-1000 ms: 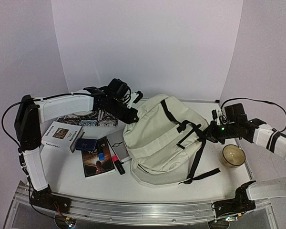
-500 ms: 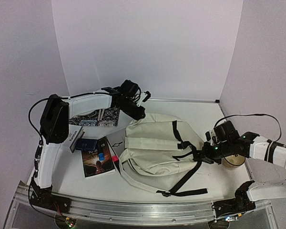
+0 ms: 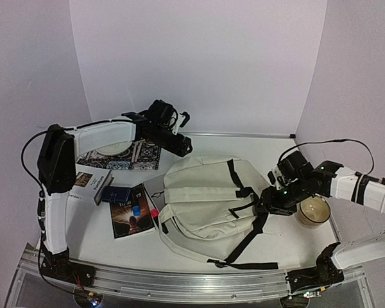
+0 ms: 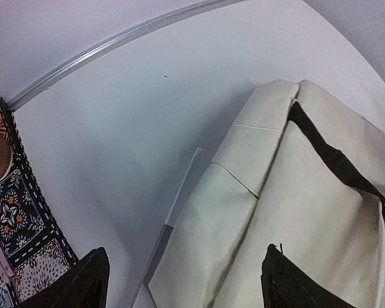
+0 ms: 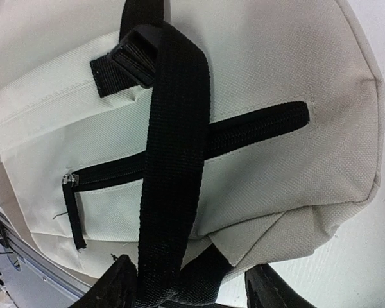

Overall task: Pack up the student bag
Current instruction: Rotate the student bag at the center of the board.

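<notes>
The student bag (image 3: 202, 199) is a cream backpack with black straps, lying flat at the middle of the table. My left gripper (image 3: 185, 146) hovers just past its far left corner. In the left wrist view that gripper (image 4: 189, 289) is open, its fingers wide apart above the bag's (image 4: 295, 192) cream fabric and gripping nothing. My right gripper (image 3: 264, 204) is at the bag's right edge. In the right wrist view it (image 5: 191, 266) is open, with a black strap (image 5: 173, 128) and a corner of the bag (image 5: 263, 77) running loosely between the spread fingers.
A dark-covered book (image 3: 131, 218) with a blue cap and a red marker on it lies left of the bag, beside a navy case (image 3: 119, 194) and a white book (image 3: 83, 183). A patterned mat (image 3: 144, 156) sits behind them. A bowl stands right of my right gripper.
The bag was held up by both grippers and now lies flat on the table. Both grippers have opened. The left arm has drawn back toward the far left corner.
</notes>
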`<action>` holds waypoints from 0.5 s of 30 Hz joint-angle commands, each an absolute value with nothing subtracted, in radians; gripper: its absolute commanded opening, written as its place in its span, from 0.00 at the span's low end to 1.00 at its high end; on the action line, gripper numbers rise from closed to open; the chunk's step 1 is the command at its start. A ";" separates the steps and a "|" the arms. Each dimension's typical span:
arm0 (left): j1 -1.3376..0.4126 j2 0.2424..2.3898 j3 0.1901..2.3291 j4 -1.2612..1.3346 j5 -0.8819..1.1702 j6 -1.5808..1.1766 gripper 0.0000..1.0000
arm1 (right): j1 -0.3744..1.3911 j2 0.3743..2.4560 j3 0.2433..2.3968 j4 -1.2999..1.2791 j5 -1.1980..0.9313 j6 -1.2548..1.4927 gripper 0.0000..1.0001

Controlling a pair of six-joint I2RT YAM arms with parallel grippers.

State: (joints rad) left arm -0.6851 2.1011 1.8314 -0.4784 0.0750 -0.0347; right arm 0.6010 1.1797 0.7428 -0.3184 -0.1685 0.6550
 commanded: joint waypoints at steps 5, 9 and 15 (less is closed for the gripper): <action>-0.848 1.753 1.566 -0.454 -0.084 -0.189 0.89 | 0.613 1.219 0.864 -0.470 -0.071 0.532 0.66; -0.968 1.648 1.437 -0.454 -0.154 -0.298 0.90 | 0.625 1.222 0.860 -0.524 -0.026 0.510 0.71; -1.119 1.568 1.311 -0.453 -0.234 -0.445 0.90 | 0.630 1.190 0.882 -0.598 0.108 0.473 0.78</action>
